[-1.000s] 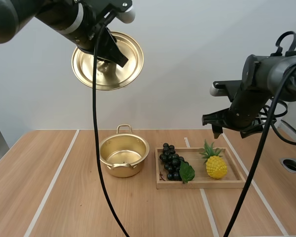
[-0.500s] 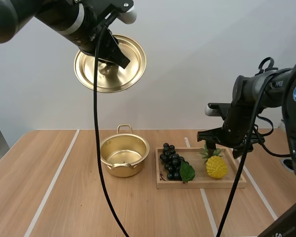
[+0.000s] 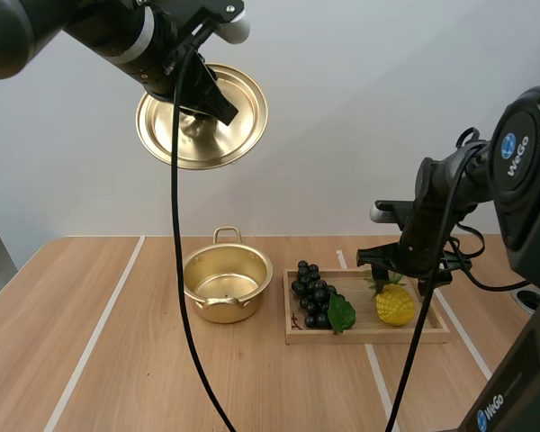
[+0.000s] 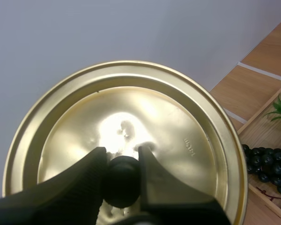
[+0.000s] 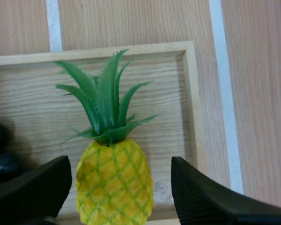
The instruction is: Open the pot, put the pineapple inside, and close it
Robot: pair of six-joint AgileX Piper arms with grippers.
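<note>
High above the table my left gripper [image 3: 198, 101] is shut on the black knob [image 4: 122, 180] of the gold lid [image 3: 201, 115], held tilted on edge. Below it the gold pot [image 3: 225, 284] stands uncovered on the table. The yellow pineapple [image 3: 395, 302] with green leaves lies at the right end of the wooden tray [image 3: 369, 333]. My right gripper [image 3: 389, 268] hangs open just over the pineapple [image 5: 114, 180], one finger on either side of the fruit, not touching it.
A bunch of dark grapes [image 3: 315, 297] with a green leaf fills the tray's left half, between pot and pineapple. White stripes cross the wooden table. A round hole [image 3: 529, 299] sits in the table at the far right.
My right arm has come down and to the left, from above the tray's right end to just over the pineapple. The lid has shifted slightly right.
</note>
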